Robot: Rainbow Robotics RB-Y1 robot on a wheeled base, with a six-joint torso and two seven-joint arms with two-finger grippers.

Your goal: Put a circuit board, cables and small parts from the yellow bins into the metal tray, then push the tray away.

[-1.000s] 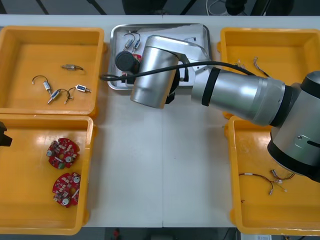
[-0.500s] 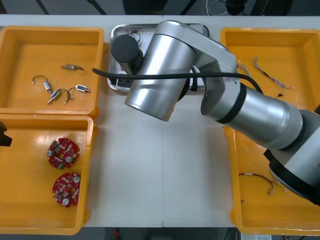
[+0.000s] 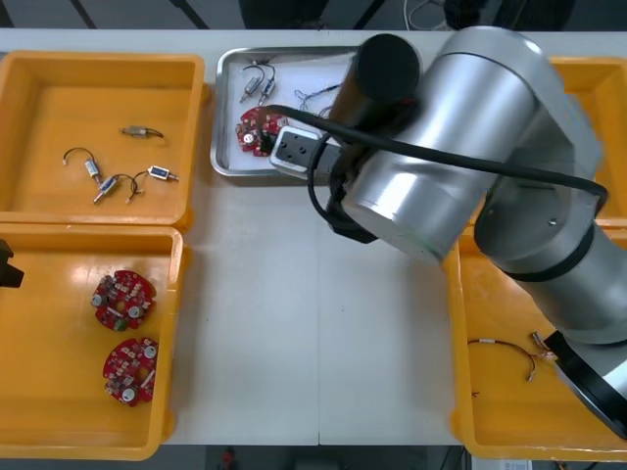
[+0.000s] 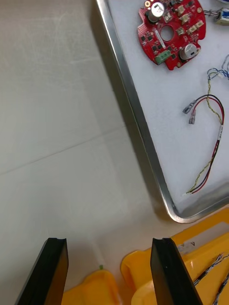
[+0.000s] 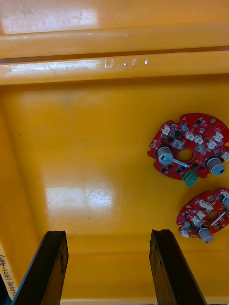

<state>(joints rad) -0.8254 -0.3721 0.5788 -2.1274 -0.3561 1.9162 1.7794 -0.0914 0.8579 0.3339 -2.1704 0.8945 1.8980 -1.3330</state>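
Bright, even light, probably overhead. Glare patches on bin (image 5: 76,200) floor and rim; soft shadow beside tray (image 4: 144,138) rim on table (image 4: 57,119).

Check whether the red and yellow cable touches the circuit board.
Apart. Right wrist view shows bare white tray between cable and circuit board; right gripper hovers open nearby.

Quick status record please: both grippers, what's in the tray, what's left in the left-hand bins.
right gripper: open, empty, over the table beside the tray's corner
left gripper: open, empty, over the near left bin
tray: one circuit board, red and yellow cable, small metal parts
near left bin: two circuit boards
far left bin: more small metal parts
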